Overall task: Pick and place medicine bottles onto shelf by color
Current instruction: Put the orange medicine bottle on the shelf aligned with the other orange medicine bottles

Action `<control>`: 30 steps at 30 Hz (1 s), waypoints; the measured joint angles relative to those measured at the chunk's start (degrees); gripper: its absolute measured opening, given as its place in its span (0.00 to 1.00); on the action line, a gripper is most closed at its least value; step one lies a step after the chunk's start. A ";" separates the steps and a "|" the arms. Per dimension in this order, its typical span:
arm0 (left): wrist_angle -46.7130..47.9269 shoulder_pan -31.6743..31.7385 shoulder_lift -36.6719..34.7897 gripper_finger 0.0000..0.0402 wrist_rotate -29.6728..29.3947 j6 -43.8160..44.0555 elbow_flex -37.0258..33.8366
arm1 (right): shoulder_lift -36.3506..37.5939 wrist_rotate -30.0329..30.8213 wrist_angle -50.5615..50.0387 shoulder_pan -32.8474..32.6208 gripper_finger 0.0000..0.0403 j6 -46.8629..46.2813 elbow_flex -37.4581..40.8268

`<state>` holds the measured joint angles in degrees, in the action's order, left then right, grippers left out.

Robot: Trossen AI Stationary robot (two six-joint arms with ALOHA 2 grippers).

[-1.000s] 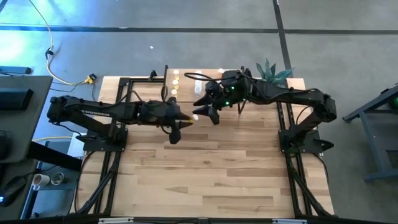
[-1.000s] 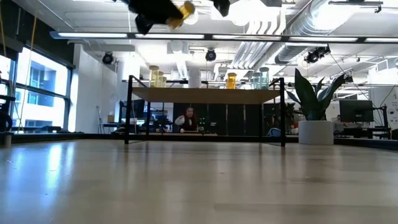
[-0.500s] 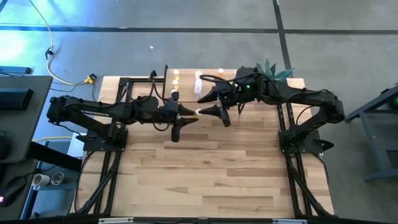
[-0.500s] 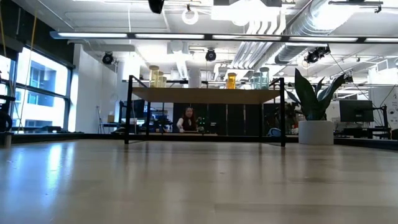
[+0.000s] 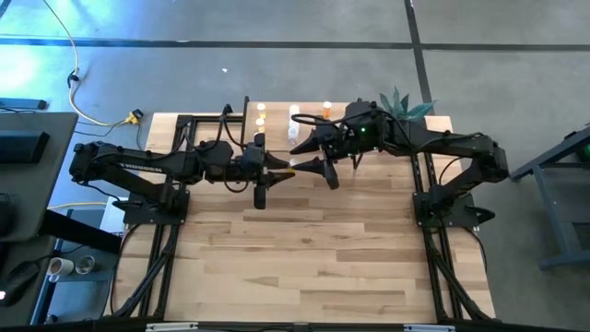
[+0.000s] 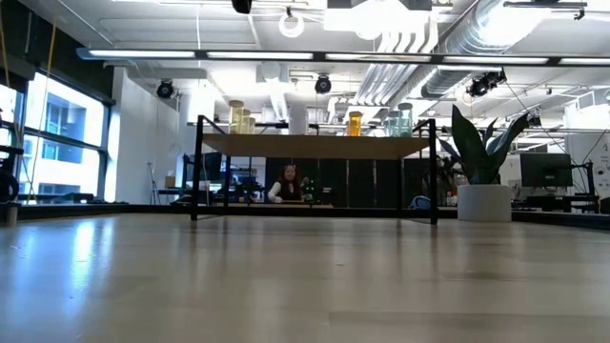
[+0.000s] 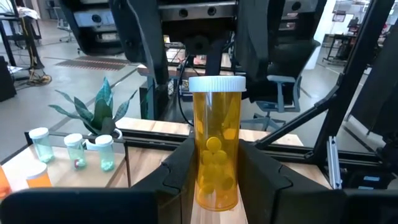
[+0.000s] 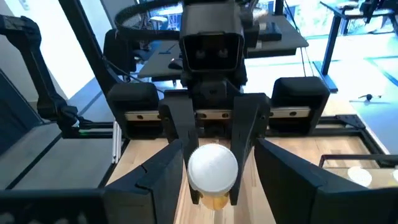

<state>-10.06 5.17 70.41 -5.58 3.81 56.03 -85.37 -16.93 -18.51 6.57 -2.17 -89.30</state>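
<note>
My left gripper [image 5: 288, 167] is high above the table's middle, shut on a yellow medicine bottle [image 7: 216, 149] with a white cap [image 8: 212, 168]. My right gripper [image 5: 310, 154] faces it from the table's right. It is open, with its fingers [image 7: 142, 43] on either side of the cap and apart from it. The shelf [image 6: 315, 145] stands on its black legs at the table's far edge. Yellow [image 6: 238, 116], orange [image 6: 355, 122] and pale green bottles [image 6: 398, 121] stand on it. My left gripper pinches the bottle's amber body [image 7: 216, 183] between its two fingers, at the half away from the cap. The fingers come level from the table's left and lie across the bottle. The bottle is upright, cap on top, lifted clear of the table.
A potted green plant [image 5: 402, 103] stands at the table's far right, beside the shelf. Three pale bottles [image 7: 74, 149] and an orange one [image 7: 37, 177] show on the shelf near the plant. A person [image 6: 288, 183] sits in the room beyond the table.
My left gripper has risen with the yellow bottle, out of the top of the low view. It has gone a little toward the table's right edge and levelled out. My right gripper has risen a little and now faces the bottle's cap.
</note>
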 joint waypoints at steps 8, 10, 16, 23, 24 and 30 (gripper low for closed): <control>0.05 0.00 0.02 0.22 -0.05 0.00 0.00 | -0.28 0.00 -2.39 0.00 0.47 -2.01 0.00; 0.08 0.00 0.02 0.22 -0.05 0.00 0.00 | -0.30 0.00 -2.42 0.00 0.47 -2.28 0.00; 0.14 0.04 0.04 0.22 -0.15 0.00 0.00 | -0.30 0.00 -2.38 0.00 0.45 -2.93 0.00; 0.19 0.07 0.04 0.22 -0.23 0.00 0.00 | -0.30 -0.02 -2.39 0.00 0.32 -2.93 0.00; 0.19 0.07 0.04 0.22 -0.23 0.00 0.00 | -0.30 -0.03 -2.40 0.00 0.31 -2.95 0.00; 0.21 0.07 0.04 0.22 -0.25 0.01 0.00 | -0.30 -0.02 -2.40 0.00 0.27 -2.97 0.00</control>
<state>-9.85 5.23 70.46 -5.82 3.83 56.03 -85.67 -16.95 -20.91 6.57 -5.15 -89.30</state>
